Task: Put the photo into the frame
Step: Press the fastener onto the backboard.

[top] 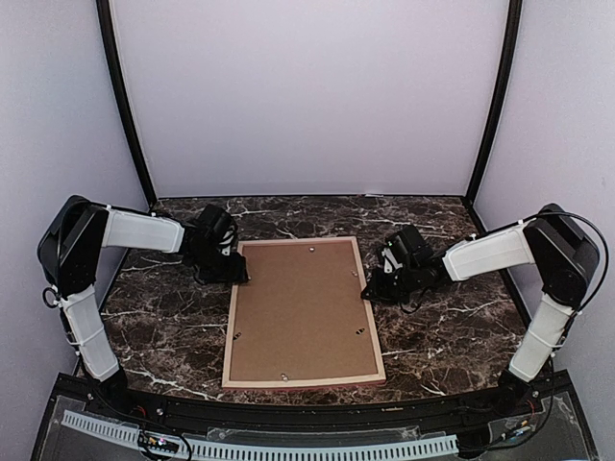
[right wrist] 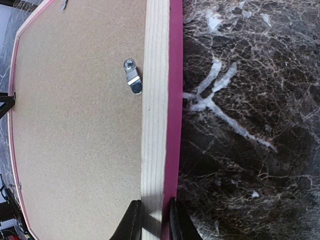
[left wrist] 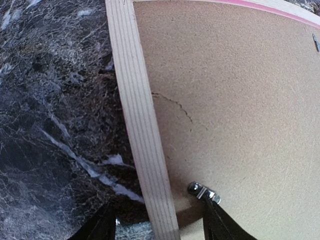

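Frame lay back-up mid-table, a gripper at each long side.
Top view: the frame (top: 304, 381) sat centre on the marble table (top: 452, 331), holding the backing board (top: 303, 307). Left wrist: the left gripper (left wrist: 160, 225) stood apart, straddling the rail. Right wrist: the right gripper (right wrist: 154, 220) was clamped on the frame's rail.

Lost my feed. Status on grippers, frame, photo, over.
Left gripper open, astride frame left rail. Right gripper shut on right rail. Frame face down, backing board in; photo not visible. No obstruction seen.
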Tool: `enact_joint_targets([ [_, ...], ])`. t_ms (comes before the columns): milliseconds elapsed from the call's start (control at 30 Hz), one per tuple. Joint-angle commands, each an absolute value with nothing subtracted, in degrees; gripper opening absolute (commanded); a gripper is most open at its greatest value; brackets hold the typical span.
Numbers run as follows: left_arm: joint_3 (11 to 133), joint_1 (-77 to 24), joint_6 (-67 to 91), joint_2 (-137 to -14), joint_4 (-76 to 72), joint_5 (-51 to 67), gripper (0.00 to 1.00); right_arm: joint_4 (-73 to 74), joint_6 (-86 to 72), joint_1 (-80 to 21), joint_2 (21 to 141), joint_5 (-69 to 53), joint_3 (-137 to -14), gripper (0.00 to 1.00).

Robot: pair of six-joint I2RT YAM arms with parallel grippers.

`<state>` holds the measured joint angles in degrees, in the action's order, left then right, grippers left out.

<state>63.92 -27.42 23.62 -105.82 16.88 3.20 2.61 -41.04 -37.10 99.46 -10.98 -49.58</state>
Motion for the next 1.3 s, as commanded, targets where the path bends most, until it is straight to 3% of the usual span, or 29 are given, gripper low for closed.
enact_joint_targets([
  [0, 63.78, -28.13, 23.36, -106.59, 20.04, 4.12, 0.62, 2.11, -41.88, -37.70, 101.79, -12.55, -47.99, 0.16],
  [700, 69.96, -27.48, 23.38, -112.88, 18.37, 2.23, 0.55, 2.38, -41.77, -37.76, 101.81, -12.45, -47.91, 0.16],
  [1067, 69.30, -26.94, 24.40, -113.15, 16.87, 1.89, 0.37, 2.20, -41.80, -37.76, 101.96, -12.59, -47.72, 0.16],
  [1267, 69.85, -26.81, 24.68, -113.78, 16.32, 1.57, 0.45, 2.67, -41.39, -37.74, 102.20, -12.66, -48.12, 0.16],
])
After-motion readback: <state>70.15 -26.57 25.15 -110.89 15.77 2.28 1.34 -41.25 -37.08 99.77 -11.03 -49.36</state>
